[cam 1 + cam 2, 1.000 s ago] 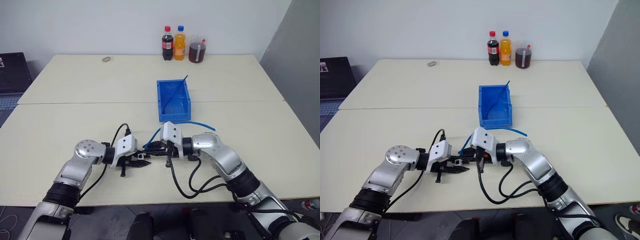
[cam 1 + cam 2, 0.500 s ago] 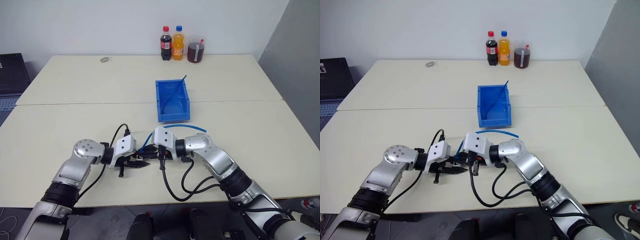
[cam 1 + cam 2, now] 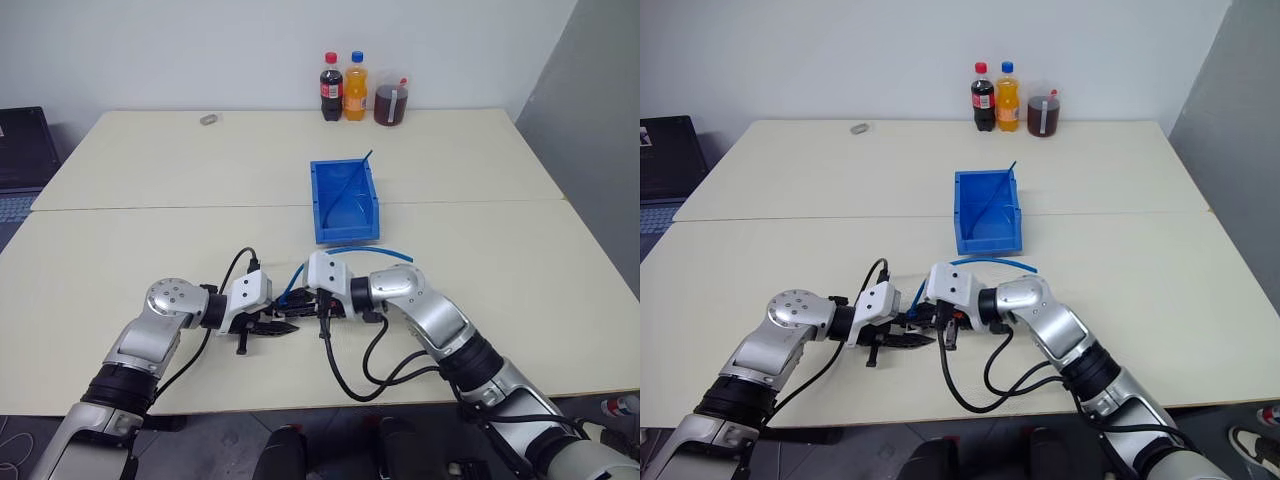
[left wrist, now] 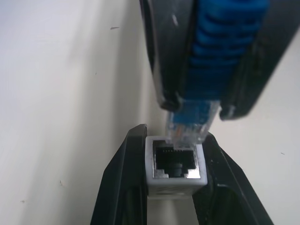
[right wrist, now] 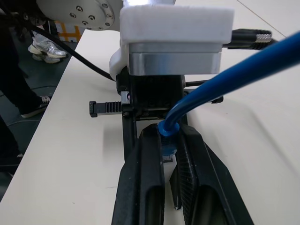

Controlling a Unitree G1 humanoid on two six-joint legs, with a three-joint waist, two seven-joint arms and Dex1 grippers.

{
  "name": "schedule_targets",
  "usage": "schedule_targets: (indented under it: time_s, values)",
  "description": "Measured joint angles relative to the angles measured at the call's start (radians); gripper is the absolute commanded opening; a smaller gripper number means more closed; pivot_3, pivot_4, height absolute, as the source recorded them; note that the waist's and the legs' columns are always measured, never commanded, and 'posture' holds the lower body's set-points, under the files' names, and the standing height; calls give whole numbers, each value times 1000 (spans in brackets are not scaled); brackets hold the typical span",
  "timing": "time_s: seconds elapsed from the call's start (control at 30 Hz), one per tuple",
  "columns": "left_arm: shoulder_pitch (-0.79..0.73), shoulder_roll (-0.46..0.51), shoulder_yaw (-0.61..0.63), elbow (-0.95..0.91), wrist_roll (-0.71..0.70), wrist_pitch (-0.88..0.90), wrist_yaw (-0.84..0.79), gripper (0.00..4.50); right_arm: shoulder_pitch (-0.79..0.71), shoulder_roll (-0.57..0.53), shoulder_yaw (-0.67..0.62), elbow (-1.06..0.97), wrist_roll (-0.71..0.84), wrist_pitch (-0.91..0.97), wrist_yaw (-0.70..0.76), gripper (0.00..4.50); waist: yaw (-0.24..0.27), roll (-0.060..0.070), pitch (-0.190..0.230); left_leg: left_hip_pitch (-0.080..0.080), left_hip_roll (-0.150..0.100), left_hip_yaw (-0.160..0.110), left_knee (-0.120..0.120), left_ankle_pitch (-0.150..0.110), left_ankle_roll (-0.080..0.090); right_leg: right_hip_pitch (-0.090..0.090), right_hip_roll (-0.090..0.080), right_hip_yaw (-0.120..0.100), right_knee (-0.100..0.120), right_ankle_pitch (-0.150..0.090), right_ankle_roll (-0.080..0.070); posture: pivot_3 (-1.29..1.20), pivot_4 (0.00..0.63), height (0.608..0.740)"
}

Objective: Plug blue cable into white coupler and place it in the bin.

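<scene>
Looking along the left gripper (image 4: 173, 187), the wrist view shows its black fingers clamping the small white boxy plastic coupler (image 4: 174, 165), with the clear plug of the ribbed light-blue flexible cable (image 4: 213, 56) touching its socket rim; the right gripper (image 5: 169, 154) pinches that plug. Since a second ago the right arm shifted left, near the bright-blue rectangular plastic bin (image 3: 346, 200).

Bin (image 3: 346, 205) just beyond both hands
</scene>
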Motion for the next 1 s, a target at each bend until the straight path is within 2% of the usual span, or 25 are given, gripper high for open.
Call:
schedule_targets:
  time_s: [0.63, 1.0]
  values:
    - [-5, 10, -2, 5, 0, 0, -18, 819, -6, 55, 25, 44, -55, 0, -25, 110, -3, 0, 0, 0, 0, 0, 0, 0, 0, 0, 0, 0, 0, 0, 0, 0, 150, 740]
    - [-8, 10, -2, 13, 0, 1, -21, 819, -6, 39, 28, 53, -81, -24, -8, 110, -3, 0, 0, 2, 0, 0, 0, 0, 0, 1, 0, 0, 1, 0, 0, 0, 150, 740]
